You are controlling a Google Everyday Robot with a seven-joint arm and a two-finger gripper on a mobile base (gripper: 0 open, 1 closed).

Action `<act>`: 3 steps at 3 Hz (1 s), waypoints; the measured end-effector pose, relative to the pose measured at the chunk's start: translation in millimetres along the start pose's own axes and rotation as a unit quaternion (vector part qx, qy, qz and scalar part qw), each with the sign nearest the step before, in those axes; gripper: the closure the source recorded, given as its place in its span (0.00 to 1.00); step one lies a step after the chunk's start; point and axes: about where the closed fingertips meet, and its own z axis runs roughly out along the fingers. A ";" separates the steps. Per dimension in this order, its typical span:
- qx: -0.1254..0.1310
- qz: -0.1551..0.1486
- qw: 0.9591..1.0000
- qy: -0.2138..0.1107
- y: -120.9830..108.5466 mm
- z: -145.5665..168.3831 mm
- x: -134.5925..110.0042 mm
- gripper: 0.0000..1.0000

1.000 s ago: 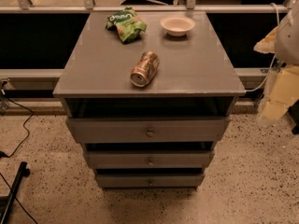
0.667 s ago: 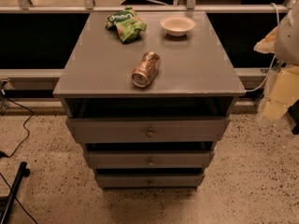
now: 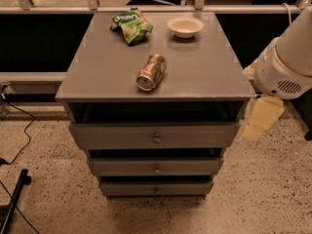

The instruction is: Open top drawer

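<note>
The top drawer is the widest grey front of the cabinet, with a small round metal knob at its centre. A dark gap shows above its front panel. Two narrower grey drawer fronts sit below it. My gripper, pale cream below a white arm housing, hangs to the right of the cabinet at about the top drawer's height. It is apart from the drawer and holds nothing that I can see.
On the cabinet top lie a tipped can, a green snack bag and a white bowl. Black cables and a stand leg lie on the speckled floor at left. A railing runs behind.
My gripper and arm have moved left and slightly down, closer to the cabinet's right side. The drawers and the things on top have not moved.
</note>
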 end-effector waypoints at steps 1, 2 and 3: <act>0.000 0.000 1.000 0.000 0.0 0.0 0.0 0.00; 0.013 -0.001 1.000 -0.013 -0.6 13.3 -2.0 0.00; 0.033 -0.015 0.998 -0.044 1.6 44.7 -5.7 0.00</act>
